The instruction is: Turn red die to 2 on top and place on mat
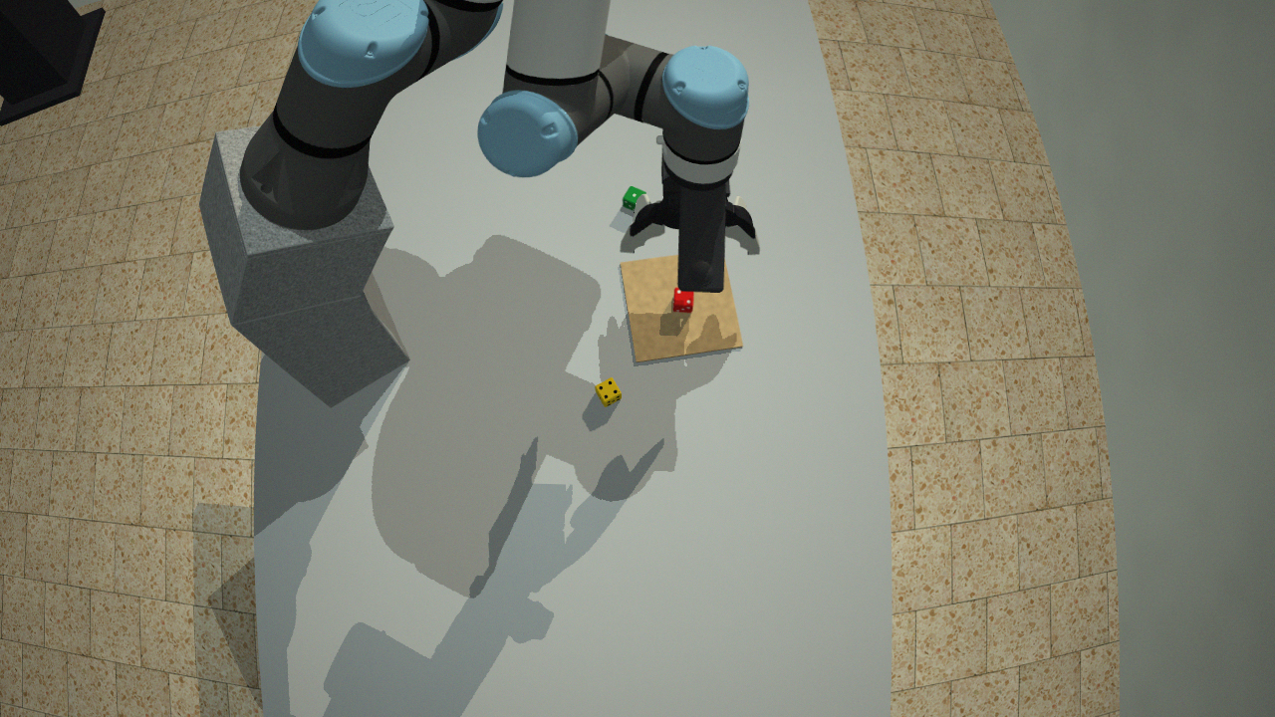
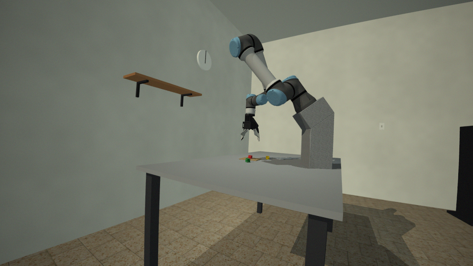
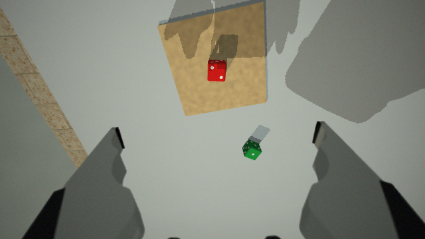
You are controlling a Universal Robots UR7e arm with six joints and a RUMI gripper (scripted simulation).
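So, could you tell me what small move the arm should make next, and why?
Probably none beyond holding clear or retreating upward. The red die already lies well inside the mat with two pips seemingly facing up, and the gripper is open, empty and high above the table. The green die lies off the mat, below the fingers.

Die (image 1: 682,299) on mat (image 1: 704,339); two dice (image 1: 609,391) (image 1: 633,196) off mat.

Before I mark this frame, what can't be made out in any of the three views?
- Yellow die: outside the wrist view; only a speck in the exterior view.
- Green die: its top pips are too small in the top view, and its far side is cropped by the end effector.
- Red die: its underside is hidden against the mat.
- End effector: open, its fingertips are tiny in the exterior view.
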